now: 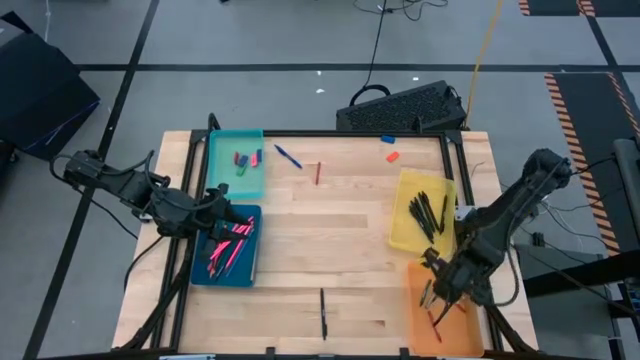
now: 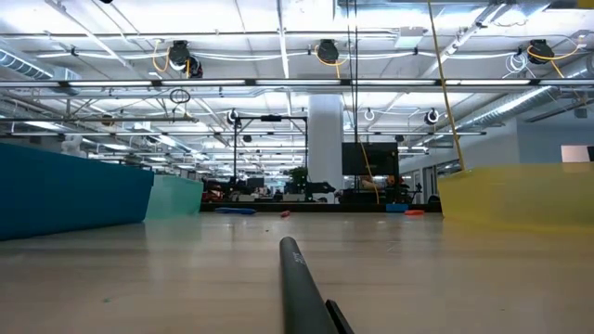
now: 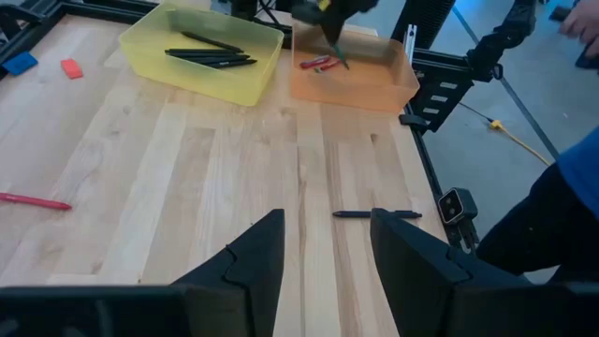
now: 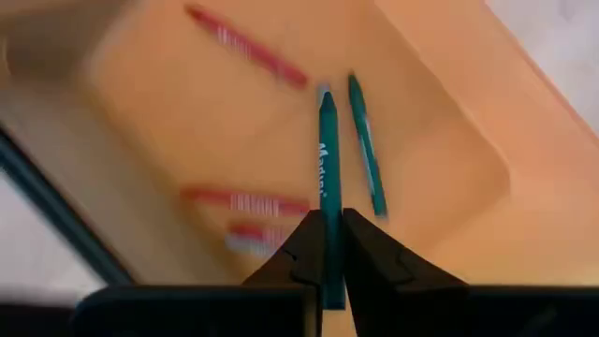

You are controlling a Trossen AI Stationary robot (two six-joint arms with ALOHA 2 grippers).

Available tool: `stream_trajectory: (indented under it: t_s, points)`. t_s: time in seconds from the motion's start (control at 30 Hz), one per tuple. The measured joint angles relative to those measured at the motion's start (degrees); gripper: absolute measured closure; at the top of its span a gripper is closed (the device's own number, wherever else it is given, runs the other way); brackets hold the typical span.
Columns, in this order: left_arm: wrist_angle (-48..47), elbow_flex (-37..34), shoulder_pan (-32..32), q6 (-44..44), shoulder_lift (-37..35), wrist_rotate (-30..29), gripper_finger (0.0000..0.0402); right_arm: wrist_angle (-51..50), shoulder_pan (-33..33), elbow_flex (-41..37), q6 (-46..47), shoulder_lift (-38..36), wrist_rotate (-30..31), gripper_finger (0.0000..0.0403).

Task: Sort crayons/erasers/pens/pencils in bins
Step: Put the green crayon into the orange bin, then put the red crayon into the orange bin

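My right gripper (image 1: 437, 292) hangs over the orange bin (image 1: 470, 325), shut on a green crayon (image 4: 326, 159). A second green crayon (image 4: 367, 159) and red crayons (image 4: 245, 45) lie on that bin's floor. My left gripper (image 3: 328, 253) is open over the dark blue bin (image 1: 200, 275) of pink pencils and holds nothing. The teal bin (image 1: 222, 180) holds erasers, the yellow bin (image 1: 405, 235) black pens. A black pen (image 1: 323, 313), a red crayon (image 1: 318, 173), a blue stick (image 1: 288, 156), a blue eraser (image 1: 388, 139) and a red eraser (image 1: 392, 156) lie loose on the table. My right gripper pinches the green crayon's rear end (image 4: 328, 245) between its two fingers. The fingers come from above and point down into the orange bin, and the crayon sticks out past them along their length. Whether its tip (image 4: 323, 94) touches the bin floor, I cannot tell.
The two bins on the left and the two on the right leave bare wood down the table's middle (image 1: 320, 235). A dark keyboard-like case (image 1: 400, 108) sits behind the far edge. Black frame rails run along the table's sides. A person's blue sleeve (image 3: 576, 197) shows beyond the table's near edge.
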Motion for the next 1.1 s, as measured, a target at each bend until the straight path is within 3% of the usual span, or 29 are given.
stream_trajectory:
  t_s: [0.2, 0.37, 0.47, 0.57, 0.67, 0.83, 1.1]
  points:
    - [0.02, 0.0, 0.0, 0.0, 0.0, -0.01, 0.024, 10.34, 0.2, -3.99, -0.47, 5.3, 1.74, 0.0368]
    - [0.02, 0.0, 0.02, 0.01, 0.0, -0.01, 0.024, 12.37, 0.2, -3.64, 0.3, 7.87, -6.27, 0.0307]
    - [0.02, 0.0, 0.0, 0.0, -0.02, -0.01, 0.024, 11.57, 0.29, -1.45, 4.16, 7.58, -5.93, 0.026]
    - [0.02, 0.0, 0.02, 0.02, 0.0, -0.01, 0.024, 9.82, 0.12, 3.56, 5.2, 7.44, 0.91, 0.0219]
    - [0.02, 0.0, 0.02, 0.02, 0.0, -0.01, 0.024, 7.31, -0.7, 10.39, 0.06, 7.41, 13.18, 0.0188]
    - [0.02, 0.0, 0.01, 0.02, -0.01, -0.01, 0.024, 8.34, -10.42, 18.4, 3.53, 8.76, 28.06, 0.0165]
    - [0.09, -0.02, 0.0, 0.02, -0.01, -0.01, 0.024, 20.12, -31.78, 26.46, -1.43, 22.51, 26.29, 0.018]
